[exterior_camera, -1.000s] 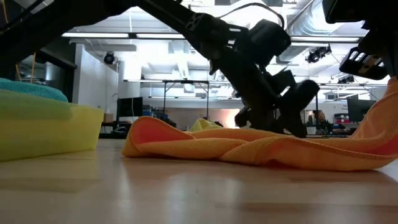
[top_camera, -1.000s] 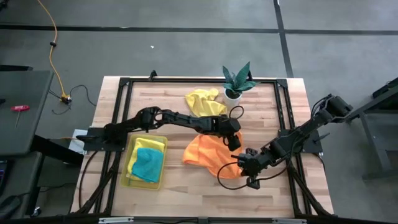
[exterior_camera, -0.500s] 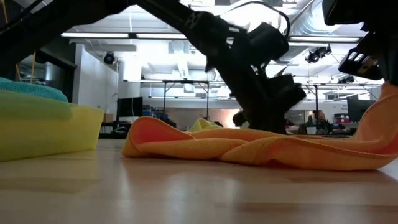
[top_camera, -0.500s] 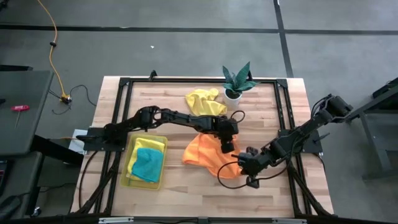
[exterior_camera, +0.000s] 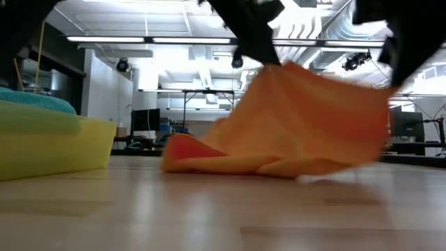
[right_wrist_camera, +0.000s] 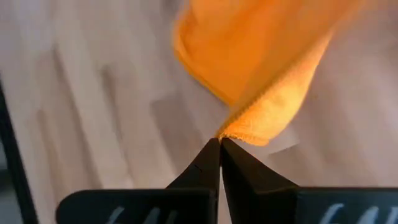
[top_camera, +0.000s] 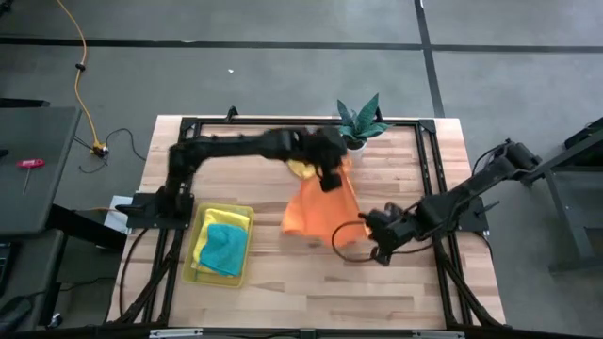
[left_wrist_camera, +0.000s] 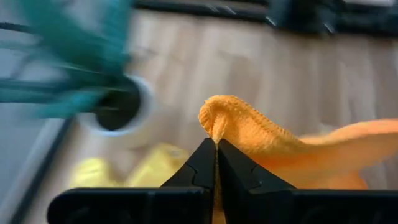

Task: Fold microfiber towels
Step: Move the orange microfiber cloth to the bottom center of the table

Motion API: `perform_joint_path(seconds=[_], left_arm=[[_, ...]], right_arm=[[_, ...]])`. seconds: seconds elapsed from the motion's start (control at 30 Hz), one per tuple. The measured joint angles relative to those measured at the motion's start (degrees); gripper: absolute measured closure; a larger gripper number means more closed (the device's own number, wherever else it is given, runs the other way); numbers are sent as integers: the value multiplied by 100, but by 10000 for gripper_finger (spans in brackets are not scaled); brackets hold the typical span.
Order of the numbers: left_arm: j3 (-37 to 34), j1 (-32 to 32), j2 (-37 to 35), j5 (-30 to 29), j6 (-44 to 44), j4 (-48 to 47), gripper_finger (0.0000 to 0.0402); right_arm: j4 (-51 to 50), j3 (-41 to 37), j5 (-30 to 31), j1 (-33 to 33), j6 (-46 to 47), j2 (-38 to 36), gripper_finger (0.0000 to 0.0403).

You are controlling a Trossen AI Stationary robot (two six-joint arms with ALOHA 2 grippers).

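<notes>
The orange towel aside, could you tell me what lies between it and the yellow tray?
Bare wooden tabletop separates the orange towel from the yellow tray, seen in the high view.

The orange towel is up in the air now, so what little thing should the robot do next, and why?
Probably pull the two corners apart to stretch it flat. The left gripper and right gripper are each shut on a corner of the orange towel, but its lower edge is bunched on the table.
</notes>
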Motion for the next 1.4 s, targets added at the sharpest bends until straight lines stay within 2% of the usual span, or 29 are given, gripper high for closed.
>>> perform_joint_path(seconds=[0.2,0.33,0.6,0.8,0.9,1.03,1.13,1.27,1.4], left_arm=[[-49,107,-1036,-382,-241,-398,401],[-597,-31,-1742,-665,-575,-319,401],[-1948,-824,-2970,-1698,-1838,366,401],[-2048,-1646,-3404,-2871,-2563,569,402],[-2055,-2091,-3484,-3144,-3026,533,402],[-2055,-2719,-3485,-3582,-3641,429,401],[-2050,-3226,-3338,-4224,-4056,328,401],[-2059,-3850,-3029,-5160,-5067,-351,401],[-2059,-4302,-2774,-5380,-6220,-780,401]], right_arm=[[-942,813,1149,-216,213,-663,403],[-1216,1420,1559,-398,140,-882,403],[-1642,2470,1606,-695,-444,-952,403],[-2377,3101,1634,-860,-546,-952,403],[-2532,3395,1413,-856,-779,-952,403],[-2584,3747,716,-855,-1027,-955,403],[-2591,3830,202,-853,-1042,-945,403],[-2626,3753,-362,-699,-706,-833,403],[-2424,3605,-817,-277,-189,-551,403]])
